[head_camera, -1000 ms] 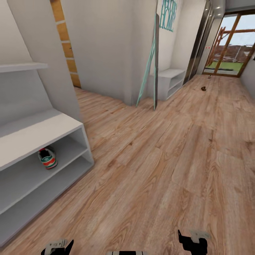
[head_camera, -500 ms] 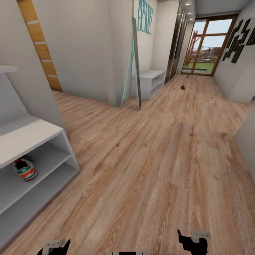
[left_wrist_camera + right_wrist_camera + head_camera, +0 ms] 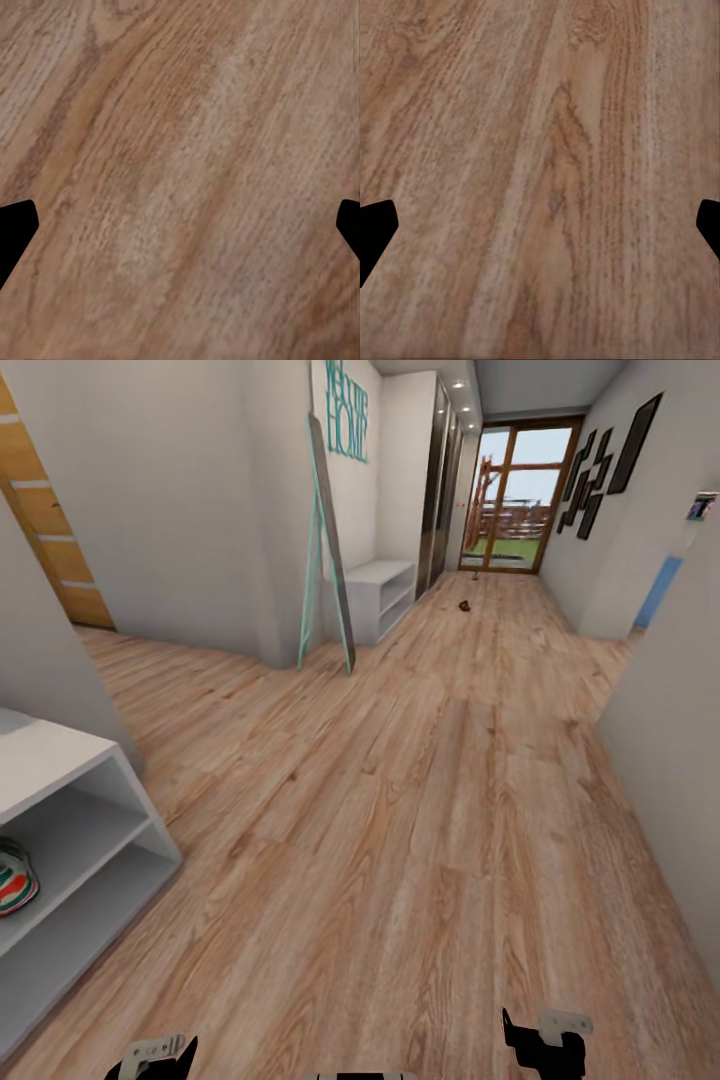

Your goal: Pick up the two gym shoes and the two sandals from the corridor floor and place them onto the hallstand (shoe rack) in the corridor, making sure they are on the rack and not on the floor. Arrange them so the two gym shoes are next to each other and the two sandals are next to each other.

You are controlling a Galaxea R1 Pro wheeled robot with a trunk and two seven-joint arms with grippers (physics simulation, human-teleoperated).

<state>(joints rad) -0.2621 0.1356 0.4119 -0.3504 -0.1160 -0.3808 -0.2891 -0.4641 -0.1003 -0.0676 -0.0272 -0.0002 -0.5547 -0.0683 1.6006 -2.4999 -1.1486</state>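
Corridor with light-brown plank floor [image 3: 420, 810] running toward a glazed door [image 3: 510, 500] at the far end. Hallstand [image 3: 75, 830], white, at the near left edge, with a bench top over two open shelves. One gym shoe [image 3: 12, 877] on the upper open shelf, cut off by the picture's edge, white with green stripes and a red-orange patch. Far down the floor, near the door, a small dark brown object [image 3: 464, 606], too small to tell whether a sandal. Teal-framed panel [image 3: 325, 550] leaning against the left wall, just beside a low white shelf unit [image 3: 380, 595] under teal lettering [image 3: 346, 422]. Dark frames [image 3: 610, 460] on the right wall.

Left gripper [image 3: 180, 225] above bare planks, jaws spread wide, dark fingertips [image 3: 13, 229] at opposite edges of the wrist view, nothing between them. Right gripper [image 3: 540, 225] likewise over bare planks, fingertips [image 3: 375, 229] wide apart and empty. Both grippers low at the near edge of the head view, left [image 3: 155, 1055] and right [image 3: 545, 1045], well apart from the shoe.
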